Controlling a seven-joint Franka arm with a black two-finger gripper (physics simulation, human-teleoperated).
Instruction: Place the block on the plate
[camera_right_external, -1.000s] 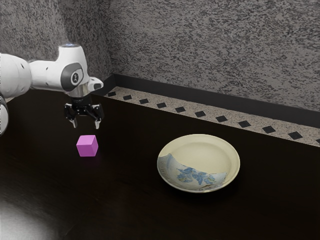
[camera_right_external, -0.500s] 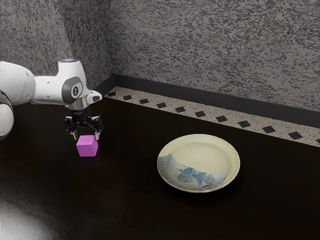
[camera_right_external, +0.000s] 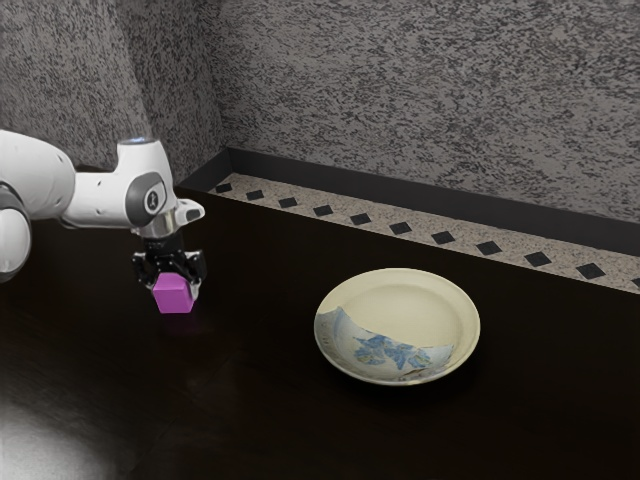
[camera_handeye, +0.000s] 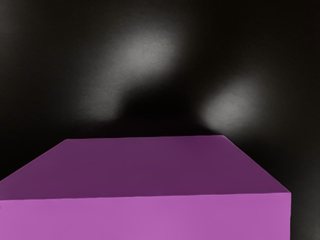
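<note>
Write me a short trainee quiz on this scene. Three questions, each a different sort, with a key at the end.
1. True or false: the pink cube-shaped block lies apart from the round cream plate.

2. Multiple choice: what colour is the flowery pattern on the plate?
A) red
B) blue
C) green

3. Fill in the blank: in the exterior view, the black gripper is down at the ____, away from the plate.

Key:
1. True
2. B
3. block
</note>
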